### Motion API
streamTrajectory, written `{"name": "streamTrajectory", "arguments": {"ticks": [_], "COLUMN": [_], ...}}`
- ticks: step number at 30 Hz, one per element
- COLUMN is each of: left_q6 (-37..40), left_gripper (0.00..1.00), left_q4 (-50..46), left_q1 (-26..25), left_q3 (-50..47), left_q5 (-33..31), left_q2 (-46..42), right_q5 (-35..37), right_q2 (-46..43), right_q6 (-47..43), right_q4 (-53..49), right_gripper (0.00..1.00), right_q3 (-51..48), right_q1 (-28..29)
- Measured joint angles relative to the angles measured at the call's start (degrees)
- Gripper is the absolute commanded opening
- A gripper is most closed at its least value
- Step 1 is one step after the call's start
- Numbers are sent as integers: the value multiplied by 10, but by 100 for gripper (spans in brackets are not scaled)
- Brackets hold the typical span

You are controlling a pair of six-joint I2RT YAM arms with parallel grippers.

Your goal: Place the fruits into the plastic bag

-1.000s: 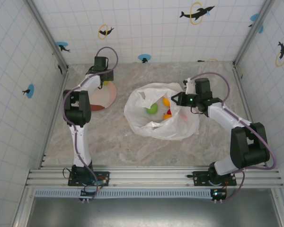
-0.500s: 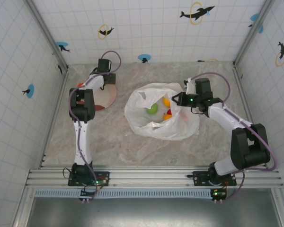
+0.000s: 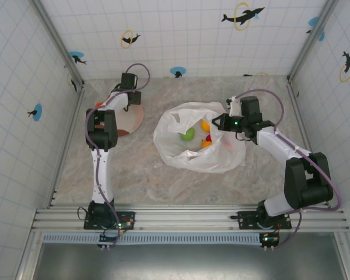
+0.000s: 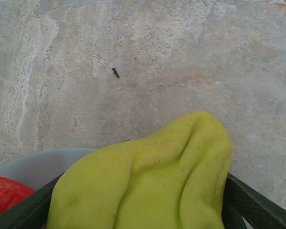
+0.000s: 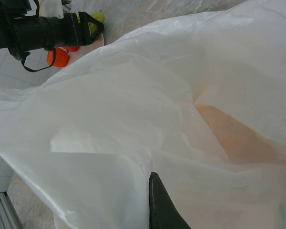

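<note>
**Left fingers flank a yellow-green fruit at the plate, right arm holds the bag**

We start at the left gripper (image 3: pixel 130 97), which hangs over the far edge of the plate (image 3: pixel 134 116). In its wrist view the dark fingers (image 4: pixel 255 207) stand on either side of a wrinkled yellow-green fruit (image 4: pixel 148 176), which takes up the whole gap between them. Both fingers look to lie against its skin, but we cannot tell whether they are pressing on it or only flanking it.

Just left of that fruit we see part of a red fruit (image 4: pixel 2 193) lying on the plate. From the right wrist we also make out an orange fruit (image 5: pixel 58 57) on the plate, beside the left arm.

The right gripper (image 3: pixel 217 122) is clenched on the far right rim of the plastic bag (image 3: pixel 221 154), with the thin film gathered at its jaws. Its wrist camera looks into folds of translucent white film, with one dark finger (image 5: pixel 159 205) at the bottom.

The bag lies on the marble table (image 3: pixel 140 169), right of the plate and apart from it, between the two arms. Its mouth gapes upward. Inside we count a green fruit (image 3: pixel 188 135) near the middle and a yellow-orange fruit (image 3: pixel 205 125) towards the far side. An orange-and-red pair (image 3: pixel 207 140) lies close together just right of the green one.
</note>
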Motion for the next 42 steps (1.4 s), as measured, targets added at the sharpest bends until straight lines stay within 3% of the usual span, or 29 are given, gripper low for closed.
{"name": "streamTrajectory", "arguments": {"ticks": [14,26,29,35,42], "left_q6": [-15,-74,-89,-121,-174], "left_gripper": [59,58,57,55,56], "left_q4": [-21,42,76,145,245], "left_q1": [0,-24,-56,-165,-311], "left_q3": [-9,-208,-291,-463,-638], "left_q5": [6,16,14,20,86], "left_q2": [-30,-278,-361,-534,-688], "right_q5": [0,-2,-3,-5,-10], "right_q2": [0,0,0,0,0], "right_q6": [1,1,1,1,1], "right_q4": [0,-1,-1,0,5], "right_gripper": [0,0,0,0,0], "right_q3": [0,0,0,0,0], "right_q1": [0,0,0,0,0]}}
